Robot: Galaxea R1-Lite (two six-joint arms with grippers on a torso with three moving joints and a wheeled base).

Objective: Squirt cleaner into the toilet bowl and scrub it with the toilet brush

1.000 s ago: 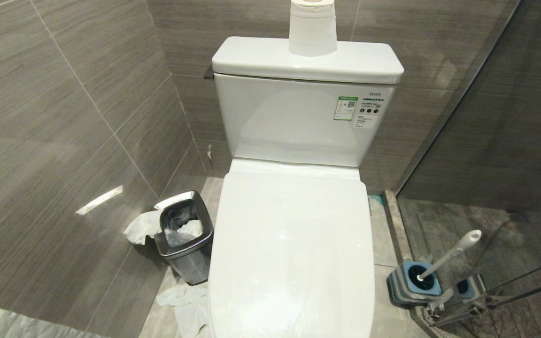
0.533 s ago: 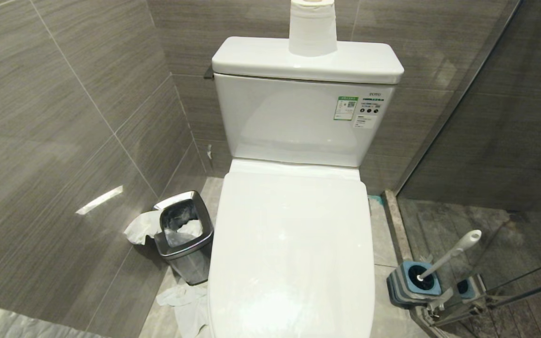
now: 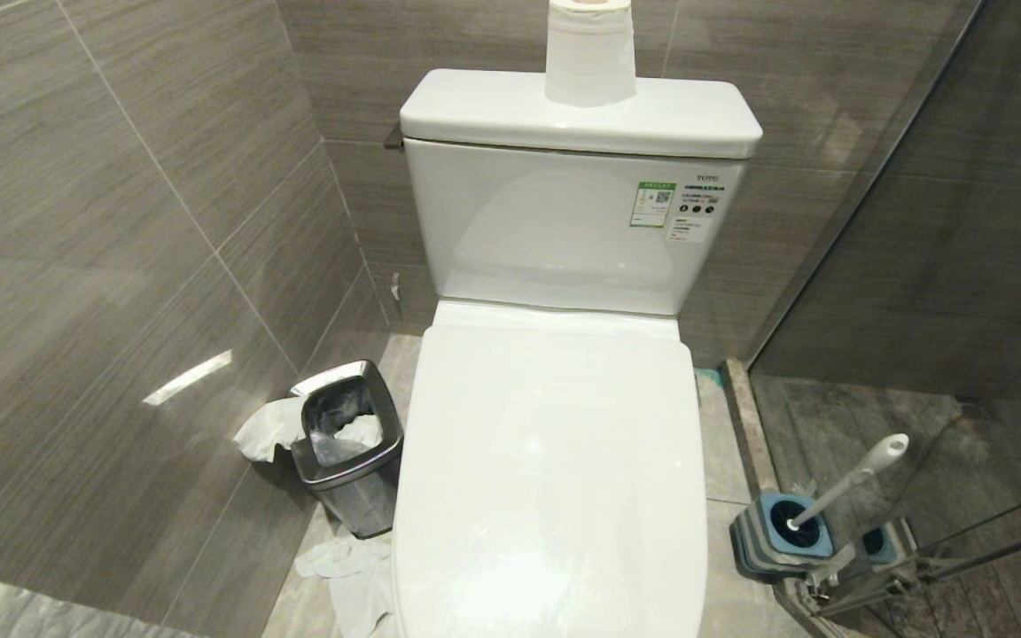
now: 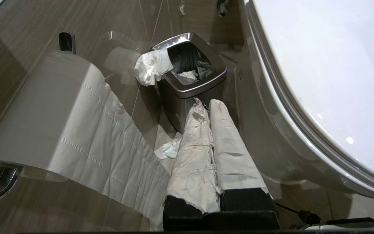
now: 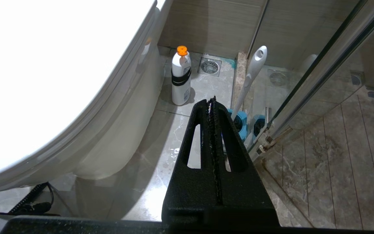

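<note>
Both end effectors are clenched and empty: left [image 4: 208,105] by the bin [image 4: 190,78], right [image 5: 212,100] near the brush [image 5: 250,78] in its holder [image 3: 781,532], lower right; toilet lid [image 3: 555,461] down, centre frame.

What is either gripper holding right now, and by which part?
Nothing. The left gripper is shut and empty short of the waste bin; the right gripper is shut and empty, short of the toilet brush in its holder.
</note>
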